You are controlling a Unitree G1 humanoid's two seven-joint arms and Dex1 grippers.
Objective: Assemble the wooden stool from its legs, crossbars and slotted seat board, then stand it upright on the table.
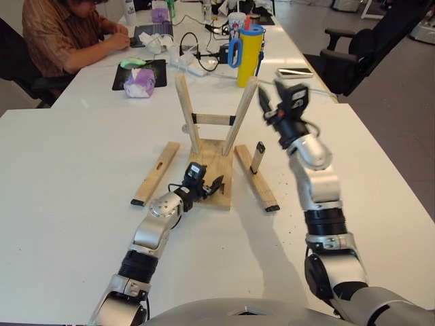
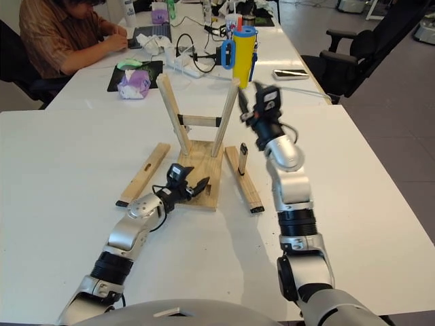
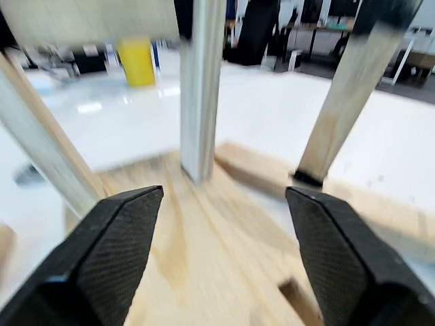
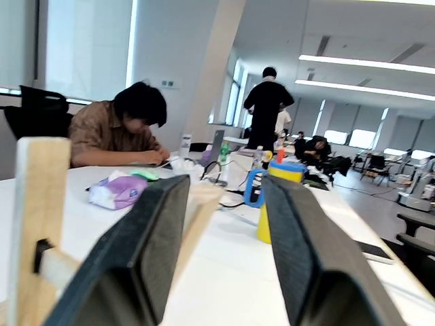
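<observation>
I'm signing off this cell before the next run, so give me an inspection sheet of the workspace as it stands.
Surface: white table, no damage seen.
Job's things: seat board flat, two upright legs on it joined by a crossbar; left loose leg and right loose leg lying beside it; short bar on end in the right one.
Clutter: yellow bottle, tissue pack, phone behind the stool.
Grippers: left gripper open, low over the seat board; right gripper open by one upright leg's top.
Cables: tangle behind the stool, off the work.
Surroundings: seated person far left, office chair far right.
</observation>
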